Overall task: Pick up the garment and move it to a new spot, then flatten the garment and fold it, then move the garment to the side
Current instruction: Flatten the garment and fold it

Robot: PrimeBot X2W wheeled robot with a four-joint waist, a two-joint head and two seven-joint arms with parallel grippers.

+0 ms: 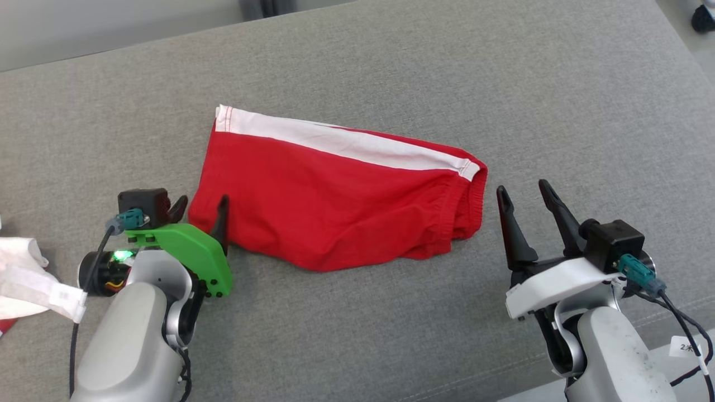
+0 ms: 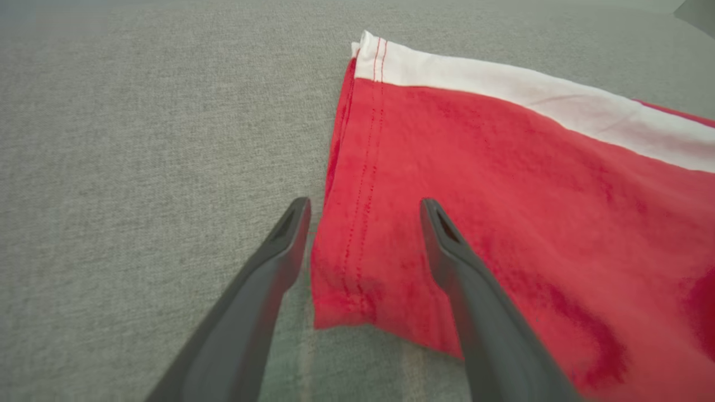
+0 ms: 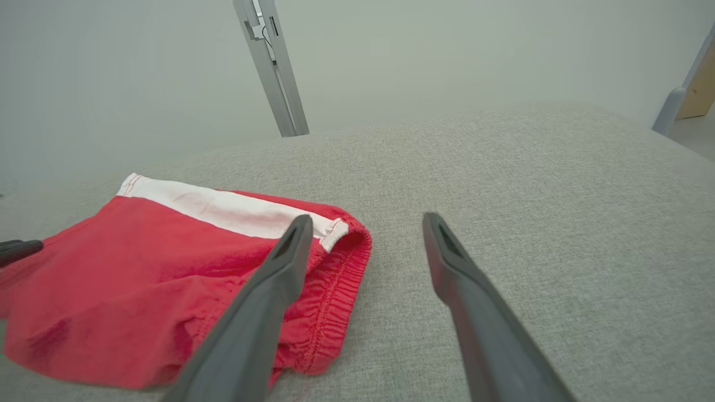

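The garment (image 1: 335, 195) is a pair of red shorts with a white side stripe, lying folded on the grey cushion. Its hemmed leg end (image 2: 357, 184) points left and its elastic waistband (image 3: 335, 279) points right. My left gripper (image 1: 201, 206) stands open at the garment's left hem, one finger over the red cloth and one over bare cushion, as the left wrist view (image 2: 363, 209) shows. My right gripper (image 1: 522, 192) stands open just right of the waistband, clear of the cloth, and holds nothing (image 3: 363, 223).
The grey cushion (image 1: 558, 95) spreads wide behind and to the right of the garment. A white cloth with a label (image 1: 28, 279) lies at the left edge. A grey metal post (image 3: 273, 67) rises beyond the cushion's far side.
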